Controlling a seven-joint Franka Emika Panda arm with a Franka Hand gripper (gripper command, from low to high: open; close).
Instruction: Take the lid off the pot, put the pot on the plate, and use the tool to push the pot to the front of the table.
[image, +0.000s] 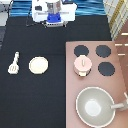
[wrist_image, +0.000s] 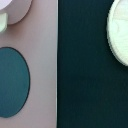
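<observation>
**Station status: lid seated on pot, gripper parked at the table's top edge**

Exterior view. The gripper (image: 54, 20) hangs at the top edge of the table (image: 35, 100), near the middle of that edge, well apart from every task item. Whether its jaws are spread or pressed together cannot be told here. The table is a flat, matte black surface. The tool (image: 14, 63), a cream-white spatula with a short handle and squarish blade, lies near the table's left edge. Just beside it, toward the right, rests the plate (image: 38, 65), a flat, round, cream-yellow disc, lying bare. A brownish-pink stove panel (image: 120, 75) occupies the table's bottom-right corner. The pot (image: 82, 70), small, round and pale pink, stands on the panel near its left edge. The lid (image: 82, 62), a pale pink disc with a central knob, sits on the pot. Three round black burners (image: 103, 51) surround it. A large grey-beige sink (image: 95, 106) with a smooth round bowl sits near the panel's bottom edge.

Wrist view. The plate's (wrist_image: 119, 35) rounded cream rim appears over black table (wrist_image: 80, 75). A dark oval burner (wrist_image: 12, 82) lies flush in the smooth pink panel (wrist_image: 42, 60).
</observation>
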